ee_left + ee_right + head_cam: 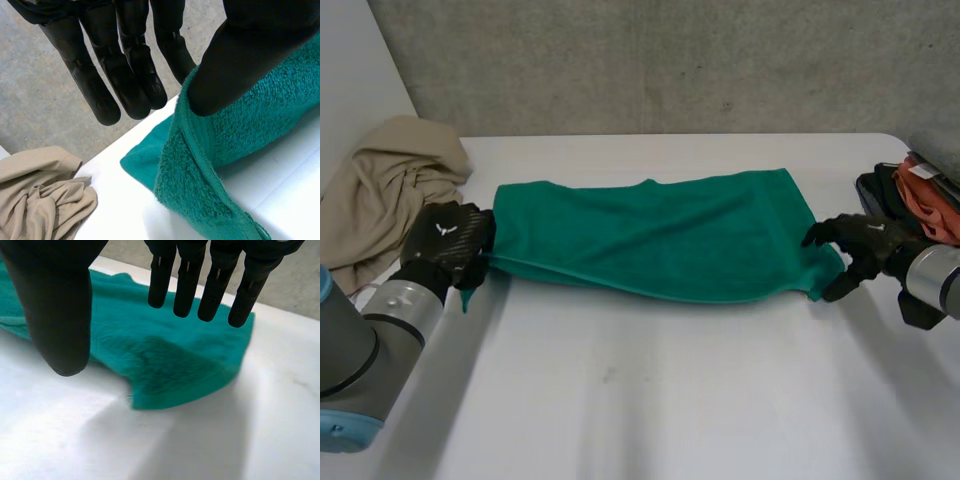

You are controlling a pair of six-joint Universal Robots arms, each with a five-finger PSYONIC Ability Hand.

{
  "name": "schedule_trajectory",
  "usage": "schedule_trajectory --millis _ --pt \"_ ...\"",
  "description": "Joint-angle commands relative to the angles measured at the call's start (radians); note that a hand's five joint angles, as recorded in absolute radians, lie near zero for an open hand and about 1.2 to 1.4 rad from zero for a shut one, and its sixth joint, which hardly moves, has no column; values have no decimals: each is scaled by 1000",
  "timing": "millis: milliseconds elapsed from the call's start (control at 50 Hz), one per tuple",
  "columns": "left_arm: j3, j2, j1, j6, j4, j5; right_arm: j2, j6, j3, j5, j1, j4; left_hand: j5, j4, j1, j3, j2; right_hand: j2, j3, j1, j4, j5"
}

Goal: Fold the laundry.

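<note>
Flanking a plush, oblong green towel (650,235), left hand (445,242) pinches its edge and right hand (865,240) is open.

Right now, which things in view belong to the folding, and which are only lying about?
Job:
green towel
left hand at one end
right hand at the other

Lying about:
crumpled beige cloth near the left hand
orange item and black item near the right hand

A white table (650,400) carries a green towel (660,240) spread across mid-frame. Beige cloth (380,190) lies bunched upper left. Orange clothing (932,198) sits at the right edge.
</note>
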Motion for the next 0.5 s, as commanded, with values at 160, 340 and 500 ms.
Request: schedule_trajectory --millis 160,340,500 --pt "39 -3 -7 -20 -7 -12 69 17 59 175 166 -219 225 193 249 203 197 35 36 21 43 66" --pt "42 -1 -16 -32 -13 -23 163 -1 -12 284 218 -299 225 193 249 203 197 172 174 158 181 204" --pt "38 -1 -12 -28 -29 -29 151 37 -36 379 203 -377 225 193 249 203 197 360 362 346 369 391"
